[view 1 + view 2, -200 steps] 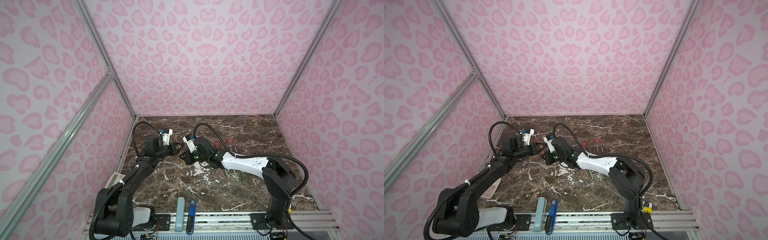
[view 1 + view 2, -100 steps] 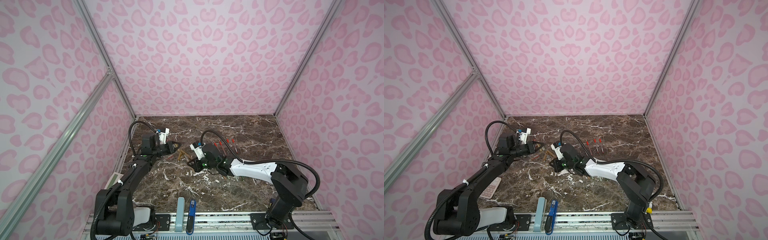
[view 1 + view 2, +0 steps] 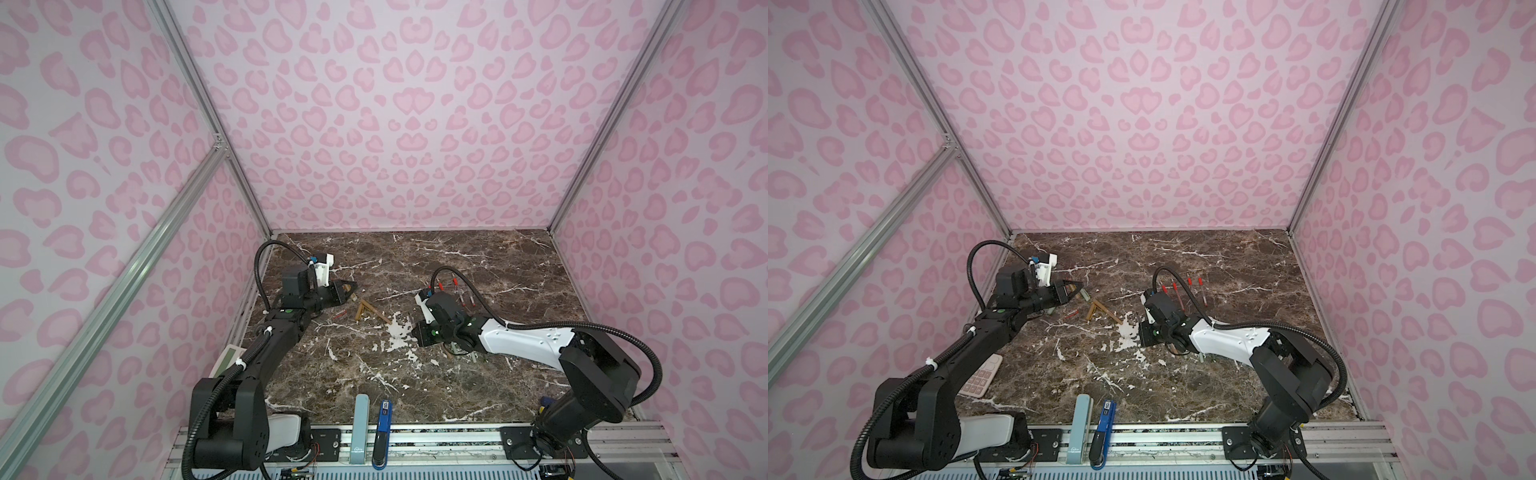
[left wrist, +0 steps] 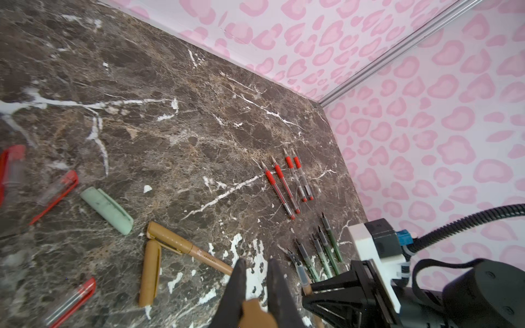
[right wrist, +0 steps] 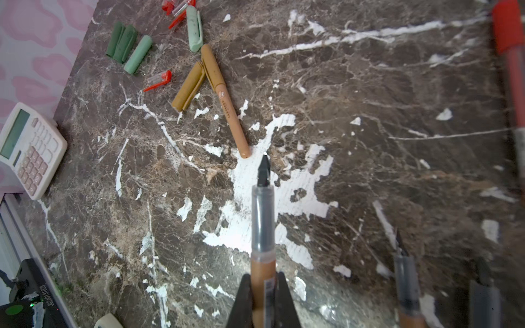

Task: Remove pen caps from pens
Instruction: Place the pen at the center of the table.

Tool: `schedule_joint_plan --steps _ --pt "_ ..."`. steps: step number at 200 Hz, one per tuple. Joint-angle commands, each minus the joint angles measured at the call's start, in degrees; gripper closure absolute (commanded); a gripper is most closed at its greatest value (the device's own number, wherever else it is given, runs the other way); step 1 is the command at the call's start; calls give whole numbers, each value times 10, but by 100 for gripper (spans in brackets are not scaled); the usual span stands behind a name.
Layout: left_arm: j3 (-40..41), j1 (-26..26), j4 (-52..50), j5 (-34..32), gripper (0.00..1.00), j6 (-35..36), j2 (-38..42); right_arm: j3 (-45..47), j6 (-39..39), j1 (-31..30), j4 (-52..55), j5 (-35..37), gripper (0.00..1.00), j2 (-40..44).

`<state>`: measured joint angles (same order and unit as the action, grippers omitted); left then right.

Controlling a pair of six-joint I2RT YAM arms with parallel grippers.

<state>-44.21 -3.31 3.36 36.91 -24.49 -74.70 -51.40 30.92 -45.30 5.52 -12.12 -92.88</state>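
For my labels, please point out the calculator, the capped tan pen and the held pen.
calculator (image 5: 34, 159): right wrist view, keypad.
capped tan pen (image 5: 228, 110): right wrist view, barrel.
held pen (image 5: 262, 215): right wrist view, clear section.

Both top views are looking steeply down from high above the near edge of the table (image 3: 478, 257), far off, taking in the whole tabletop and the pink walls (image 3: 395, 124). The left wrist camera is sitting raised up, facing across the table toward the far right corner. The right wrist camera is facing back toward the left wall, and both are catching the tan pen (image 4: 196, 250) that is also showing in both top views.
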Motion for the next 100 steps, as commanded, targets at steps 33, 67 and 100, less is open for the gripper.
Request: schedule_joint_plan --steps 33,67,100 --pt "33 -7 -4 -98 96 35 -19 -17 11 6 52 40 100 -38" --pt "46 -47 -7 -110 95 46 -35 -19 14 5 58 56 97 -49" --pt "41 -65 -5 -109 94 6 -85 -25 19 5 78 82 86 -62"
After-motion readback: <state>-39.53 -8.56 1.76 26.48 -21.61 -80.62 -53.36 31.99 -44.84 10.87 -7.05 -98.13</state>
